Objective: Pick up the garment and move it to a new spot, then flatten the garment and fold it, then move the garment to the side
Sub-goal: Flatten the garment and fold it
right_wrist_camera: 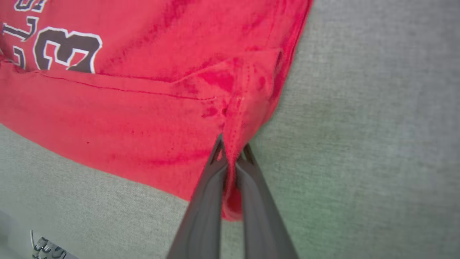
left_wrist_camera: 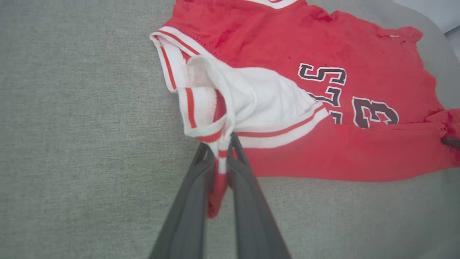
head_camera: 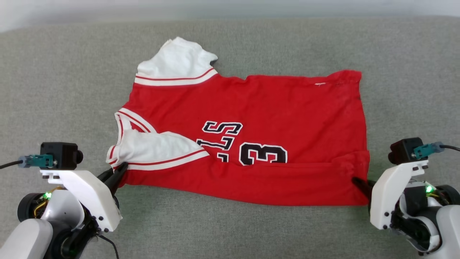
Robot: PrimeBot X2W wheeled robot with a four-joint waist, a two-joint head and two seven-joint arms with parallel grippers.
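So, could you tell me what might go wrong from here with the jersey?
1. The left gripper pinches only narrow striped trim on the garment, which may slip out under a pull.
2. The right gripper holds a bunched hem corner; an uneven pull could skew the cloth.
3. The near white sleeve lies folded over the front and might get creased in.

Red garment [head_camera: 280,108], white red-striped sleeves [head_camera: 176,61], black lettering [head_camera: 262,153]; grey surface [head_camera: 54,90]
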